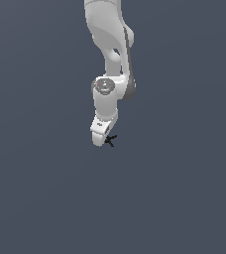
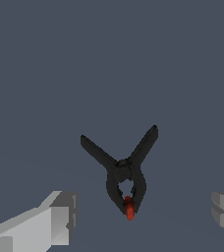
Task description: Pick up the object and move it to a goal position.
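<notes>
The object [image 2: 124, 172] is a small black clamp with two spread handles and a red tip, lying on the flat grey floor. In the exterior view the object [image 1: 110, 140] shows as a tiny black branched shape just past the white hand's lower end. My gripper [image 2: 143, 211] is open: its two grey fingertips [image 2: 60, 216] stand wide apart on either side of the clamp's red-tipped end, touching nothing. The gripper [image 1: 100, 139] hangs from the white arm, pointing down close over the object.
Plain dark grey ground [image 1: 184, 198] fills both views. The white arm [image 1: 110, 49] comes down from the top of the exterior view. No other objects show.
</notes>
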`<state>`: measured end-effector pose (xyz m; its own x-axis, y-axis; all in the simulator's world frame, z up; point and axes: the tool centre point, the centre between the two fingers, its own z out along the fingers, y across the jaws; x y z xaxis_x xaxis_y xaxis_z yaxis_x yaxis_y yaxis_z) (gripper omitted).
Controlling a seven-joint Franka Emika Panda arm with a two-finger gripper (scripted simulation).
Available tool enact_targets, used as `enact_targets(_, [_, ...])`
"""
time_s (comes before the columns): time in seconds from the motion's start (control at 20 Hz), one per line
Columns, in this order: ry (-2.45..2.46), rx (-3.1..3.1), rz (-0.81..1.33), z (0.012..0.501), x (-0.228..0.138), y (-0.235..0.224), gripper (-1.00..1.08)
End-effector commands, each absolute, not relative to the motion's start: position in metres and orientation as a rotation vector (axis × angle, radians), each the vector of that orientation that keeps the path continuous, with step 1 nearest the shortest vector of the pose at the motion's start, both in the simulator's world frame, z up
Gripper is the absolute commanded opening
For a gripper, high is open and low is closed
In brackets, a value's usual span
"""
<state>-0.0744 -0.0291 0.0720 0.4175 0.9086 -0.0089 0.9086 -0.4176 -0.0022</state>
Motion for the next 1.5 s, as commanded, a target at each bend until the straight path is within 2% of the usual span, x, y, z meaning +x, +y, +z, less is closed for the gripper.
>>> enact_targets(0.0, [1.758,2.601,-0.009,0.069,-0.077,-0.028,1.0])
enact_targets(0.75, [1.867,2.527,-0.001,0.061,-0.082,-0.026,1.0])
enact_targets(1.45, [1.873,2.522,-0.001,0.014,-0.082,-0.026,1.0])
